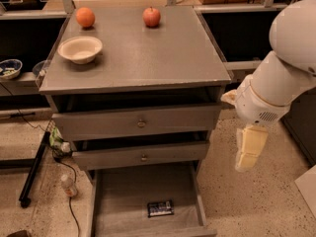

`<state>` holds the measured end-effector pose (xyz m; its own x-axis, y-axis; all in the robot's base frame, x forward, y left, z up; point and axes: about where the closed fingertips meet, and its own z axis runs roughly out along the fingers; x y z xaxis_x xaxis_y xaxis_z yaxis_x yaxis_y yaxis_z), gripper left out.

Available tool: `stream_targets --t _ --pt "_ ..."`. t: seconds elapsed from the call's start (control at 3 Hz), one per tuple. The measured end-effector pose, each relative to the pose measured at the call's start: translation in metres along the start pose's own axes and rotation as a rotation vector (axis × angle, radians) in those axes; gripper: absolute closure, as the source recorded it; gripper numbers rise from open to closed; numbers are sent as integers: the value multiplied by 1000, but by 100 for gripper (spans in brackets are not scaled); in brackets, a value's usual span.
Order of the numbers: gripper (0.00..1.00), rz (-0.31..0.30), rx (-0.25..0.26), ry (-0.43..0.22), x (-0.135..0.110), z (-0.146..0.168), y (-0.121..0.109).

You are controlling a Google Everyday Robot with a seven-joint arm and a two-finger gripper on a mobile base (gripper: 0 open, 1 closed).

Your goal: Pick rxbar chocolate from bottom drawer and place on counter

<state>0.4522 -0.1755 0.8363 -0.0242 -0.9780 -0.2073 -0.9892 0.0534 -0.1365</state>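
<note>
Right of the bottom drawer (pixel 128 191), empty jaws in midair.

Cannot read the white lettering on the small flat dark-wrapped rxbar chocolate (pixel 160 208) lying in the deep grey metal bottom drawer (pixel 133 186), its front lip partly cut by the lower edge. Cannot see into the two grey knobbed upper drawers (pixel 138 123), only dark gaps above their fronts. Cropped at the right edge, the bulky white rounded robot arm (pixel 291 58), with the cream two-finger gripper (pixel 248 152) hanging right of the cabinet, level with the lower knobbed drawer; cropped at the left edge, a blue patterned bowl (pixel 9 68)
</note>
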Motion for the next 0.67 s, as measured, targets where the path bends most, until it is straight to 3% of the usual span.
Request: stream_targets --t 0.67 --pt "0 15 10 7 -1 25 -1"
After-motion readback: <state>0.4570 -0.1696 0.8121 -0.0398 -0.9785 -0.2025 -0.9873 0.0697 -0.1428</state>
